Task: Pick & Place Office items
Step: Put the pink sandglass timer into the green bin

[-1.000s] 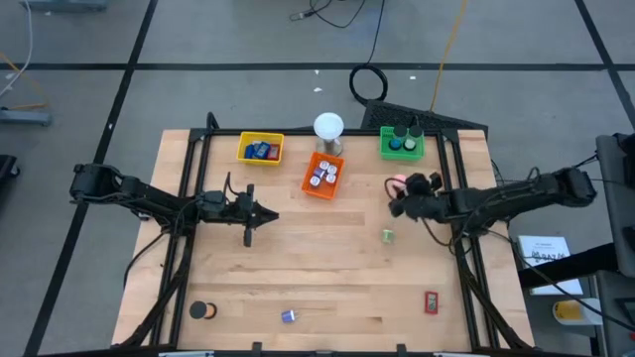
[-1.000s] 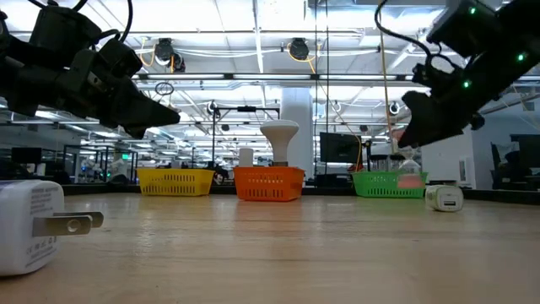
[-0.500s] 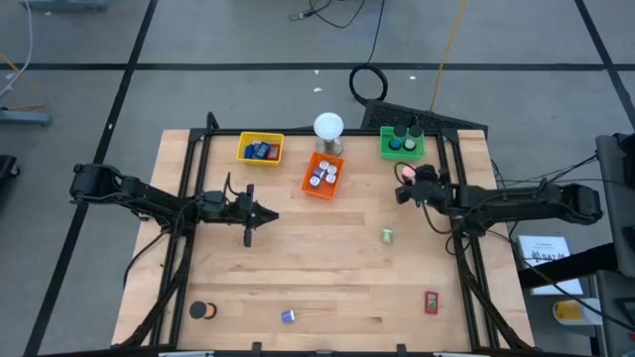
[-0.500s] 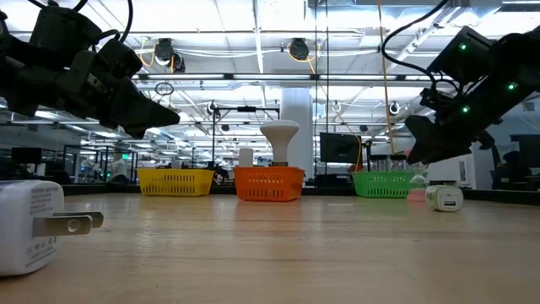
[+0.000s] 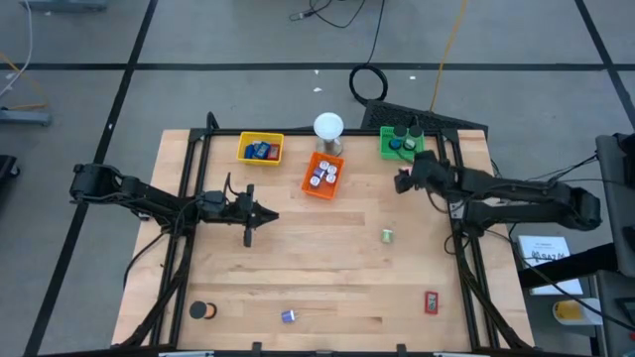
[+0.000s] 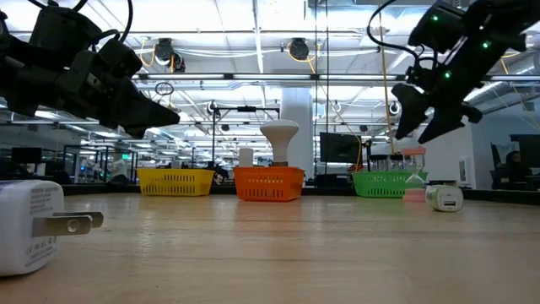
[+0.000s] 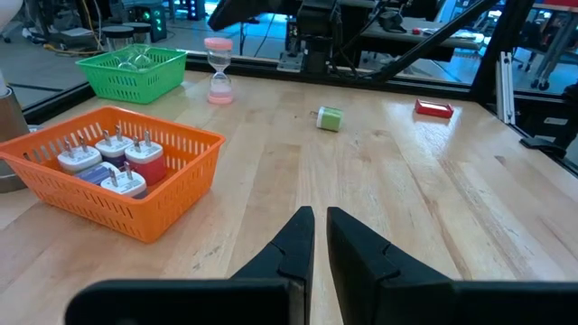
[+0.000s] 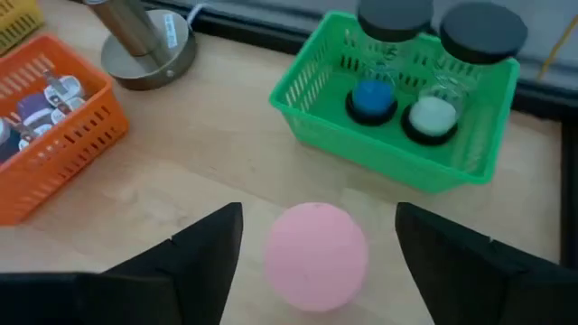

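While the right gripper [image 5: 401,181] hangs with its fingers spread just below the green tray [image 5: 401,144] at about two o'clock on the table [image 5: 327,263], the high view hides the pink hourglass beneath it. The left gripper [image 5: 260,219], pinched together and holding nothing, waits at nine o'clock. A green charger [image 5: 387,236], a red block [image 5: 431,301], a blue piece [image 5: 288,316] and a black-capped hourglass [image 5: 202,310] lie well apart on open wood, so there is plenty of room; only the table's near edge at six o'clock crowds the last three.

In the low view the hourglass [image 6: 413,175] stands upright on the wood just beside the tray.

The left wrist view shows its glass waist [image 7: 219,65], likely light, fragile and easy to tip.

In the right wrist view its round pink cap [image 8: 316,254] sits between the open fingers [image 8: 203,248]. Gripping the rigid cap looks safer than the glass.
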Robot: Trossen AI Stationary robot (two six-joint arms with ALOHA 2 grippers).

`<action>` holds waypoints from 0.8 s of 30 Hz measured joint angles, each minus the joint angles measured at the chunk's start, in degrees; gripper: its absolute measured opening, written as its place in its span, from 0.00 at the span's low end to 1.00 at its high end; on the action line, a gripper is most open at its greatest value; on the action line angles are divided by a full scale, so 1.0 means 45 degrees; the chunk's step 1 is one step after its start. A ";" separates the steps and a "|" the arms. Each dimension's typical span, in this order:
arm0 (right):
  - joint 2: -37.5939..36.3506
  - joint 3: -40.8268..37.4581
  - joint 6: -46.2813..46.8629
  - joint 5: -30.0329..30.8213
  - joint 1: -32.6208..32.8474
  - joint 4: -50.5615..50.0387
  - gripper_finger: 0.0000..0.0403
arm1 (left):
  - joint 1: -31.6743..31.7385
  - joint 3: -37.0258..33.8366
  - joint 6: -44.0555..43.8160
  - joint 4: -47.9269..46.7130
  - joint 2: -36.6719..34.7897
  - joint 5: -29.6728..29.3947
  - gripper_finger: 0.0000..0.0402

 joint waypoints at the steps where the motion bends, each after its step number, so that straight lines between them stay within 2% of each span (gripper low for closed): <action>1: 0.0105 0.0324 0.0023 -0.0385 -0.0293 -0.0374 0.71 | 0.0004 0.0000 0.0000 0.0000 0.0003 -0.0004 0.08; 5: 0.0970 0.1492 0.0044 -0.2154 -0.1478 -0.1933 0.71 | 0.0004 0.0000 0.0010 0.0000 -0.0001 0.0000 0.08; 9: 0.2367 0.2298 -0.0364 -0.3169 -0.2197 -0.2626 0.73 | 0.0000 0.0000 0.0073 0.0000 -0.0001 -0.0005 0.08; 17: 0.4698 0.2937 -0.1201 -0.3982 -0.2773 -0.2862 0.77 | 0.0003 0.0000 0.0087 -0.0005 0.0003 -0.0001 0.08; 24: 0.5221 0.2937 -0.1249 -0.4222 -0.2897 -0.3163 0.65 | 0.0004 0.0000 0.0087 -0.0012 -0.0001 -0.0005 0.08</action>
